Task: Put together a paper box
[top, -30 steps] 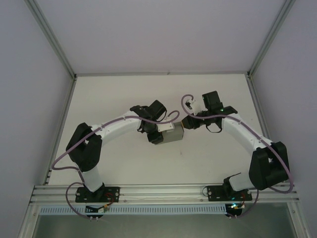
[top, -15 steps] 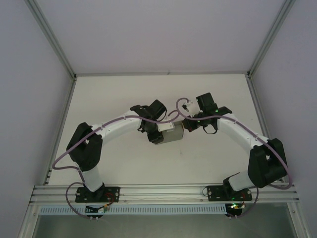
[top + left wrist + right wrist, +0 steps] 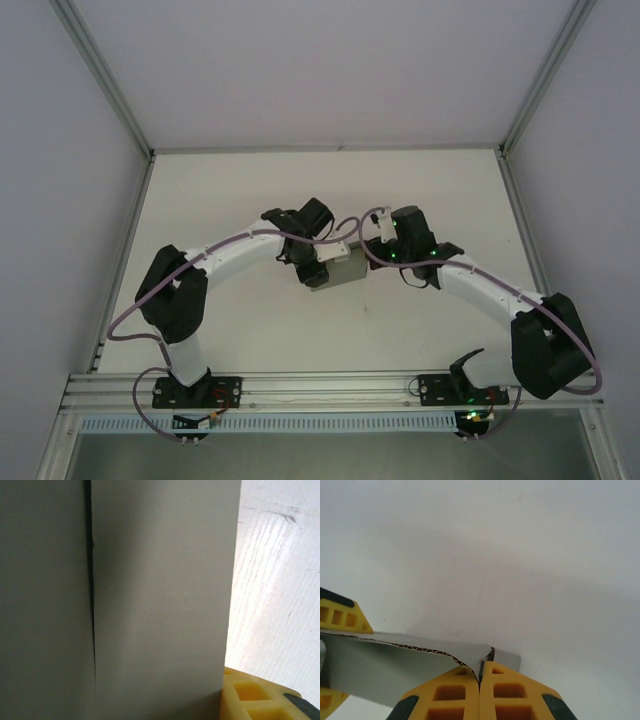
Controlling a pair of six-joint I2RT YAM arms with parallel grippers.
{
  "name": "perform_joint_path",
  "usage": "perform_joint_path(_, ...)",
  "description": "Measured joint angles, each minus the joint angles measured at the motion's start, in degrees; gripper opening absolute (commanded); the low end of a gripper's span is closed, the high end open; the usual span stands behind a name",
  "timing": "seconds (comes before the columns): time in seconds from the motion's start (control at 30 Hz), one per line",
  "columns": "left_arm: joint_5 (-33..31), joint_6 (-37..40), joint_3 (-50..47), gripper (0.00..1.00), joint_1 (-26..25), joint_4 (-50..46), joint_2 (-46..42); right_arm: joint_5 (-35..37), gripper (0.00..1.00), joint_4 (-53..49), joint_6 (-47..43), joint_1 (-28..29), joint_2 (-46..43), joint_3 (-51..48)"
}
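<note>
A paper box [image 3: 342, 272] of plain grey cardboard is seen from above near the middle of a white counter [image 3: 250, 330], between two arms that curve in from the left and the right. It is grasped by the left gripper [image 3: 322, 265] at its left end. Whether it rests on the counter or is lifted cannot be told.

The right gripper [image 3: 480, 672] is clenched, its two yellow tips pressed together, and it is set against the right-hand corner of the box. Whether any cardboard is pinched between the tips cannot be told.

The step in hand is judged to be the folding or tucking of a flap at that right end. To do it well, the box should be kept steady by the left gripper while pressure is applied along the fold line – gently, since thin cardboard is easily creased or crushed. The closed tips are best kept on the flap's edge, so that they do not slip past the corner.

The overhead view gives the layout of both arms, but the box is partly covered there. In the right wrist view the corrugated cut edge [image 3: 415, 648] is shown close up, with the left gripper's yellow fingers [image 3: 342, 615] above and below the panel. In the left wrist view a dark seam [image 3: 92, 605] is seen running down the grey wall – a detail that cannot be made out from overhead.
</note>
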Motion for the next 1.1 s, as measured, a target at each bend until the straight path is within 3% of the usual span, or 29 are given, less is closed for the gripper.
perform_joint_path(0.23,0.2,0.2,0.1,0.31,0.3,-0.2,0.0,4.4,0.0,8.5,0.8,2.1,-3.0,-6.4)
perform_joint_path(0.43,0.1,0.5,0.8,0.31,0.3,0.2,0.5,7.3,0.0,-3.5,5.8,2.8,-0.7,1.9)
perform_joint_path(0.67,0.2,0.9,0.8,0.31,0.3,0.4,0.5,7.7,0.0,-4.3,5.4,2.8,-0.5,2.2)
perform_joint_path(1.1,-0.2,0.2,0.7,0.38,0.7,0.7,0.6,9.0,0.0,19.8,-0.3,3.5,-2.8,-11.7)
